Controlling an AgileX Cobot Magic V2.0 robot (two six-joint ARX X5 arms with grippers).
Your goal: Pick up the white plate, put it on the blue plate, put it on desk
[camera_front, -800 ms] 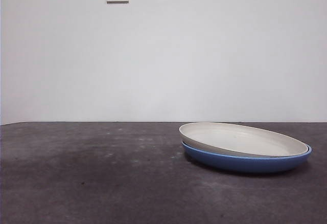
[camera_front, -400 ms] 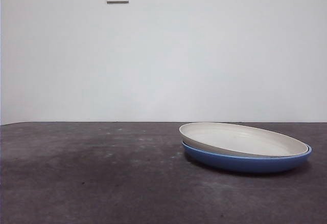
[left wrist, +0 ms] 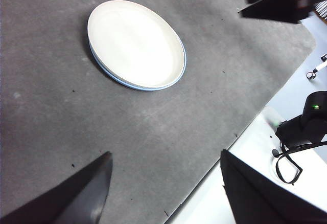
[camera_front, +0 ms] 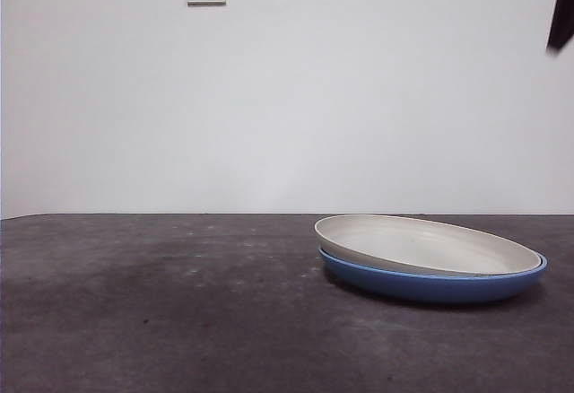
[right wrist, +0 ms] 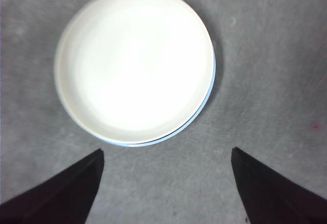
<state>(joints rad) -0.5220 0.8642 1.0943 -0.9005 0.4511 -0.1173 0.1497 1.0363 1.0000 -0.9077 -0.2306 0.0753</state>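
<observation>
You see the white plate [camera_front: 429, 242] stacked on the blue plate [camera_front: 435, 283] at the counter's [camera_front: 179, 303] right, so bring the right gripper [right wrist: 163, 183], fingers apart above it, down to its rim.

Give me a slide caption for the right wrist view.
Right gripper, fingers open, above the white plate stacked on the blue plate.

The white plate [camera_front: 429, 243] sits (slightly askew) on the blue plate [camera_front: 434, 283], right on the desk [camera_front: 161, 312].
</observation>
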